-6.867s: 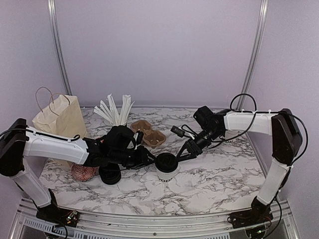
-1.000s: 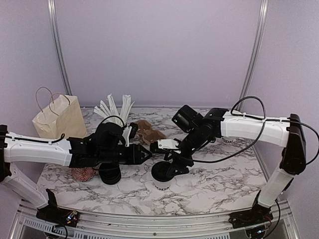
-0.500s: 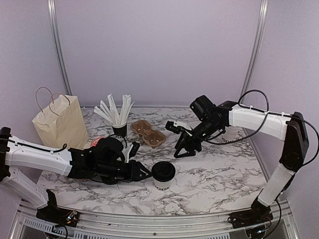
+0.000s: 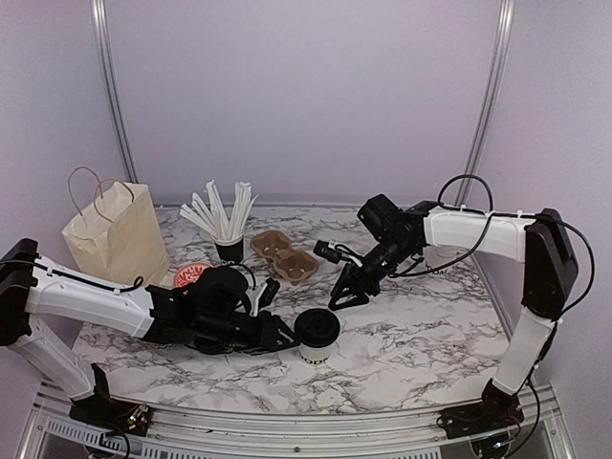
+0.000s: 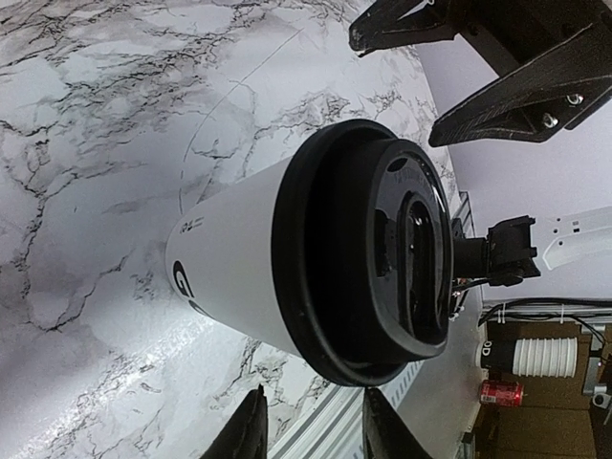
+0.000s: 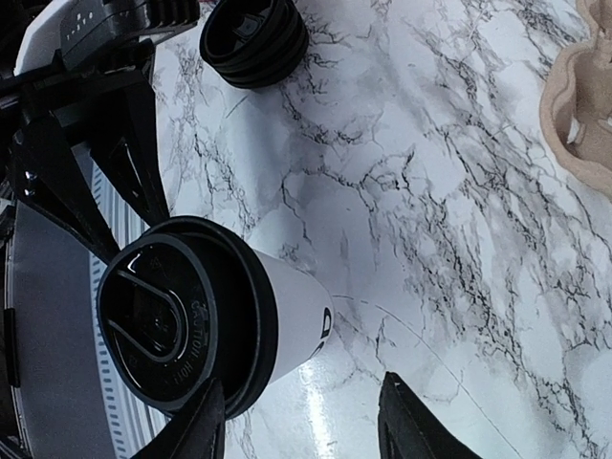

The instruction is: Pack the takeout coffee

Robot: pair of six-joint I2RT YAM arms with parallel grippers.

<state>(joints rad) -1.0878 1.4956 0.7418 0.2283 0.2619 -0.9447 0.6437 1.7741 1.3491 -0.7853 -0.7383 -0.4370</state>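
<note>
The left gripper [image 4: 282, 337] is lying low over the table with its jaws spread apart and gripping nothing; in the left wrist view its two black fingers [image 5: 251, 432] are showing at the bottom edge with a clear gap between them. Just beyond their tips, not between them, the white paper cup with black lettering and a round black plastic lid [image 4: 316, 332] is standing upright on the grey-veined white marble table [image 4: 430, 325], in its near-middle part.

The right gripper [image 4: 349, 298] is hanging above the table, behind and slightly to the right of the cup, with its jaws also parted and empty. From the right wrist camera the cup [image 6: 191, 316] is sitting beyond the fingertips, apart from them, and the lid is facing the lens.

Further out, a small stack of black plastic lids [image 6: 253, 38] is resting on the marble on the left arm's side. A brown moulded cardboard cup carrier [image 4: 284, 256] is lying behind the cup, towards the back of the table. A black cup of white sticks [image 4: 228, 225] is standing to its left, a red-patterned round bowl [image 4: 194, 275] is sitting nearer the left arm, and a tan paper bag with looped handles [image 4: 110, 234] is standing at the far left.
</note>
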